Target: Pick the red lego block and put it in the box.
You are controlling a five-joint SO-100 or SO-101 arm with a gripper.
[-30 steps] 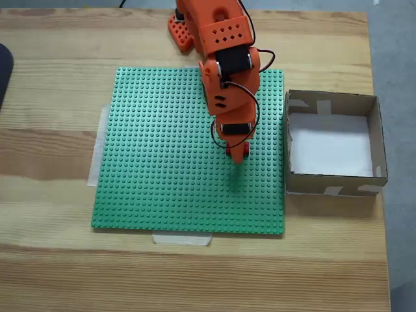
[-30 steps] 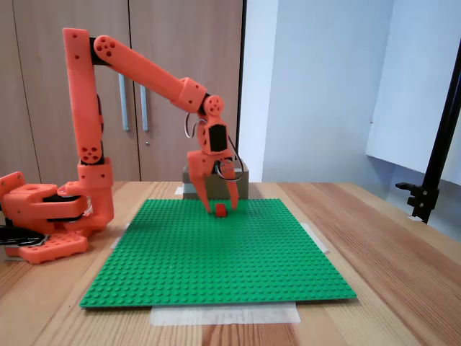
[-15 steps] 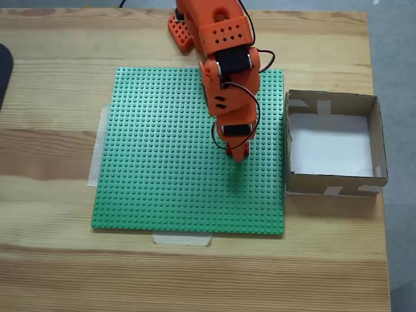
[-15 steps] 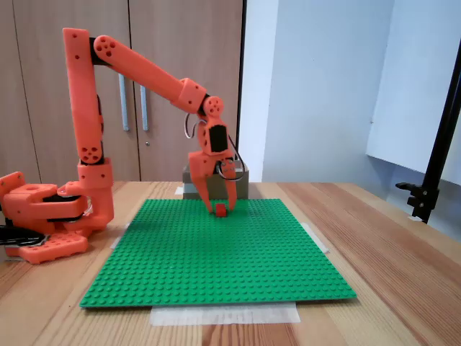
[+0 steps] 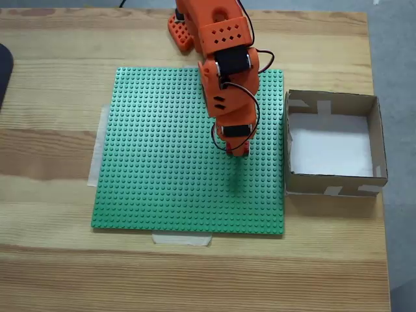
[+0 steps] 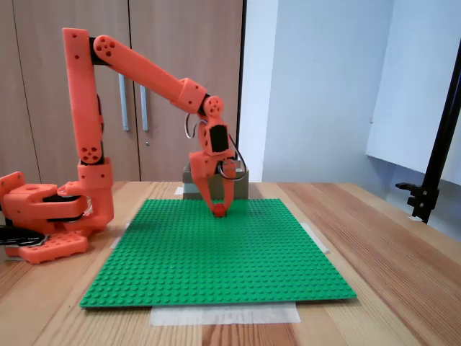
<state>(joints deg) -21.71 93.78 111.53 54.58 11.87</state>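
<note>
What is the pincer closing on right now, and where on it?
The pincer is closing on the red lego block, fingertips at its two opposite sides, low over the green baseplate. It has not lifted off yet.

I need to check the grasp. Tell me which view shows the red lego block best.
The low side-on fixed view: the red lego block sits in plain sight between the pincer fingertips, on the green baseplate. In the top-down fixed view the arm covers it; only a red sliver shows.

Office-like room: wooden cabinets [image 6: 130, 86], plain wall [image 6: 317, 86].
</note>
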